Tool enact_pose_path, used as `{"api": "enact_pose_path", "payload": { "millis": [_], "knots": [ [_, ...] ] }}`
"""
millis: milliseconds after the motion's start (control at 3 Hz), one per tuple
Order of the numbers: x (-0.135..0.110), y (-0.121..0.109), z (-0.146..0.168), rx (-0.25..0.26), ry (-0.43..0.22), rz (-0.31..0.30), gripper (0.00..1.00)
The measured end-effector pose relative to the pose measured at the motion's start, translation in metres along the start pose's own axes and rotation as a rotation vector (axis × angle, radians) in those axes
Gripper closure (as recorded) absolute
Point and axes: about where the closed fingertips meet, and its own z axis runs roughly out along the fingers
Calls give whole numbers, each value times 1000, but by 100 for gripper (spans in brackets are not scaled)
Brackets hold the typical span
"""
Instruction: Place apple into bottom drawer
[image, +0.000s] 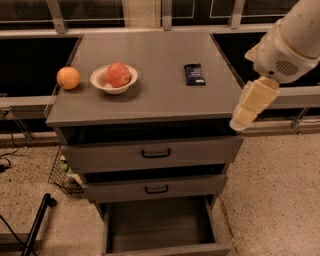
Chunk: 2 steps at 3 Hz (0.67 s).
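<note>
The apple (118, 74), red-pink, sits in a white bowl (107, 85) on the left part of the grey cabinet top (155, 95). The bottom drawer (165, 248) is pulled open below the two handled drawers, and its grey inside shows nothing in it. My gripper (240, 122) hangs off the cabinet's right front corner, pointing down and left, well to the right of the apple and above the drawer. It holds nothing that I can see.
A smooth orange fruit (68, 78) lies left of the bowl. A dark snack packet (194, 74) lies on the right of the top. The top drawer (156, 153) and middle drawer (156, 189) are partly open. A wire basket (62, 172) and a black pole (35, 227) stand at floor left.
</note>
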Motion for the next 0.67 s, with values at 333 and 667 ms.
{"api": "enact_pose_path", "payload": {
  "millis": [333, 667],
  "knots": [
    [-21, -21, 21, 12, -50, 17, 0],
    [-52, -45, 42, 26, -100, 12, 0]
  ]
}}
